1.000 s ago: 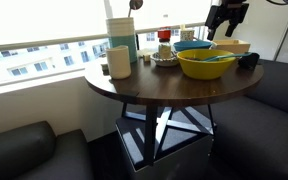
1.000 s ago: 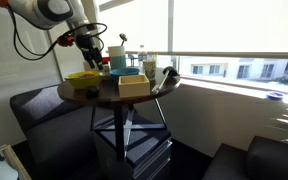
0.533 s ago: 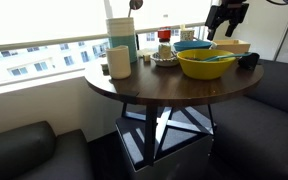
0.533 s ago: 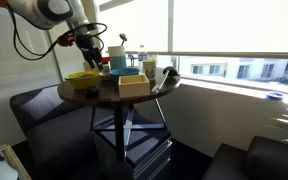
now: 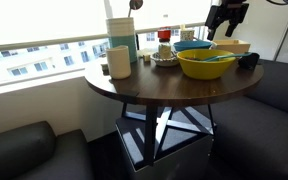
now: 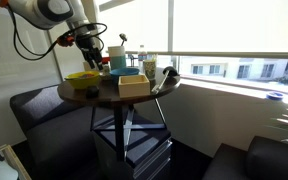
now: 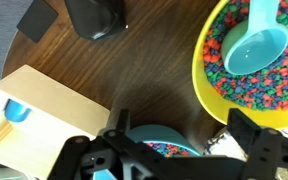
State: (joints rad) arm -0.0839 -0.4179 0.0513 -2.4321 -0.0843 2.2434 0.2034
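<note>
My gripper [image 7: 182,122] hangs open above the round wooden table [image 5: 144,88] with nothing between its fingers. Right under it in the wrist view is a teal bowl [image 7: 154,143] of coloured beads, partly hidden by the gripper body. A yellow bowl [image 7: 254,60] of the same beads holds a teal scoop [image 7: 252,48]. In both exterior views the gripper [image 5: 224,20] [image 6: 88,45] is well above the dishes, over the blue bowl [image 5: 192,46] beside the yellow bowl [image 5: 206,63] [image 6: 83,78].
A light wooden box [image 7: 39,115] [image 6: 134,85] lies beside the teal bowl. Two black objects [image 7: 94,15] sit near the table's edge. A tall teal canister [image 5: 121,38] and a white cup [image 5: 119,62] stand by the window. Dark sofas [image 5: 24,155] surround the table.
</note>
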